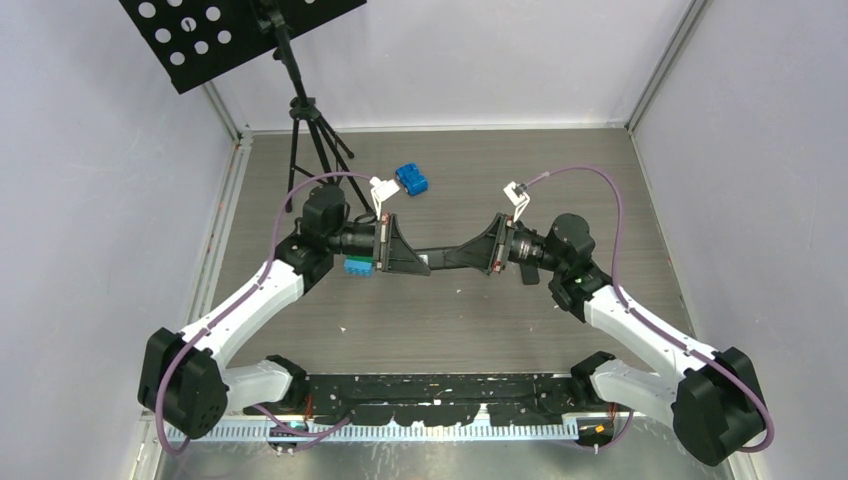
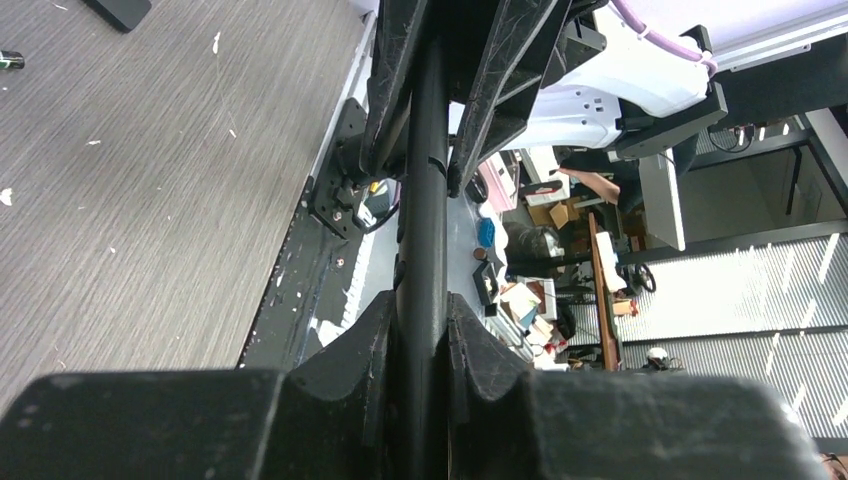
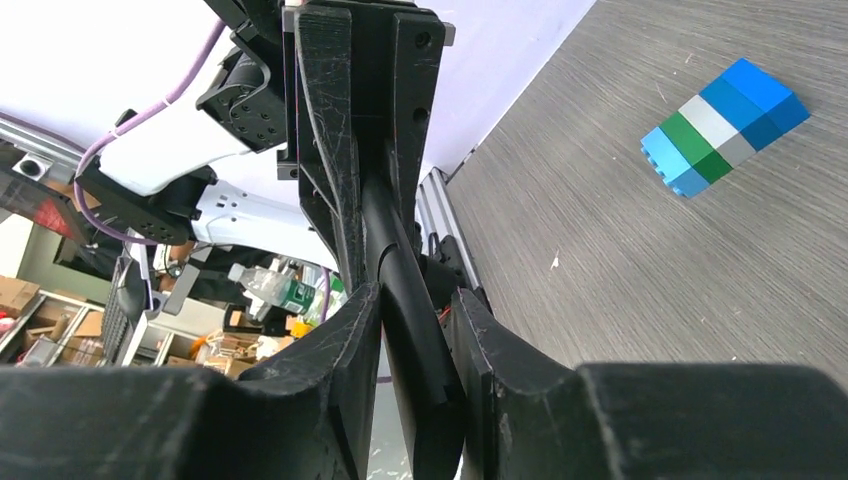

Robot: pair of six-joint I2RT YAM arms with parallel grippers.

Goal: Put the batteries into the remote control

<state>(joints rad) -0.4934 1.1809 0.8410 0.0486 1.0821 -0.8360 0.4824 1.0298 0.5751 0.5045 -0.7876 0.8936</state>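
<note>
The remote control (image 1: pixel 450 259), a slim black bar, hangs level above the table between my two arms. My left gripper (image 1: pixel 424 262) is shut on its left end. In the left wrist view both fingers press the bar (image 2: pixel 425 200) at the left gripper (image 2: pixel 425 305). My right gripper (image 1: pixel 472 256) is open around the right end. In the right wrist view the remote control (image 3: pixel 395 250) lies tilted between the jaws of the right gripper (image 3: pixel 420 298), not clamped by them. One small dark battery with a green tip (image 2: pixel 8 61) lies on the table at the left edge of the left wrist view.
A blue toy car (image 1: pixel 411 180) lies at the back of the table, and a brick stack lies under my left wrist. A black tripod stand (image 1: pixel 305 130) with a perforated plate stands at the back left. A flat black piece (image 2: pixel 118 10) rests on the table.
</note>
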